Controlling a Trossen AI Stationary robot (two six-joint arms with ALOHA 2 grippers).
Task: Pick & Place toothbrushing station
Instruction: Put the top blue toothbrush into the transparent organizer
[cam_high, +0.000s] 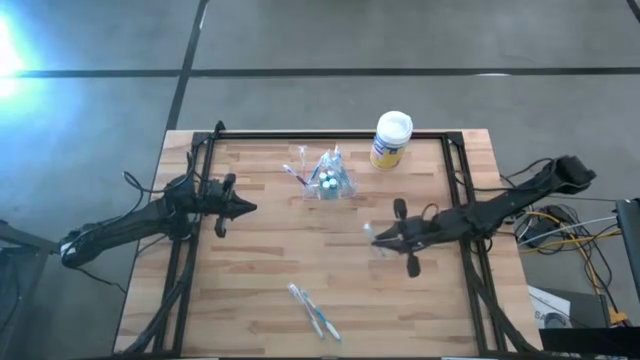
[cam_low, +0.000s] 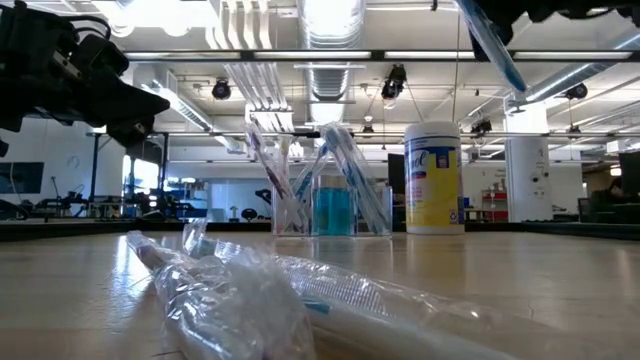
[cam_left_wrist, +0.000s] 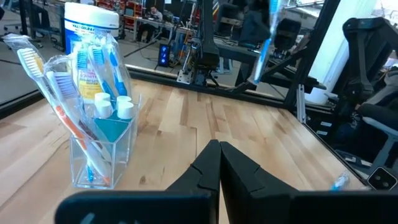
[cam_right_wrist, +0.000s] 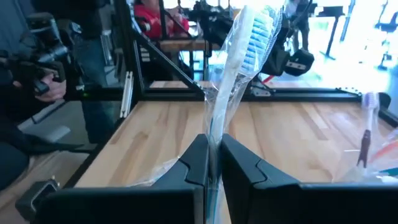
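Observation:
The see-through cup (cam_high: 328, 182) stands at the table's far middle with several toothbrushes and white-capped tubes in it; it also shows in the left wrist view (cam_left_wrist: 102, 140) and the low view (cam_low: 330, 205). My right gripper (cam_high: 378, 238), right of the table's middle, is shut on a plastic-wrapped blue-white toothbrush (cam_right_wrist: 239, 56). My left gripper (cam_high: 246, 208) hovers left of the cup, shut and empty (cam_left_wrist: 219, 163). Two wrapped toothbrushes (cam_high: 315, 311) lie flat near the table's near edge. My right gripper pinches the wrapped toothbrush's handle (cam_right_wrist: 213, 134) between its two fingers, through the wrapper. The toothbrush runs on past the fingertips, its bristle head (cam_right_wrist: 254, 34) at the far free end. It is lifted clear of the table, as the low view (cam_low: 492, 45) shows.
A yellow canister (cam_high: 391, 140) with a white lid stands at the far edge, right of the cup. A black frame (cam_high: 330, 134) runs along the table's far, left and right sides. Bare wood lies between the two grippers. A person (cam_right_wrist: 28, 74) stands beyond the table.

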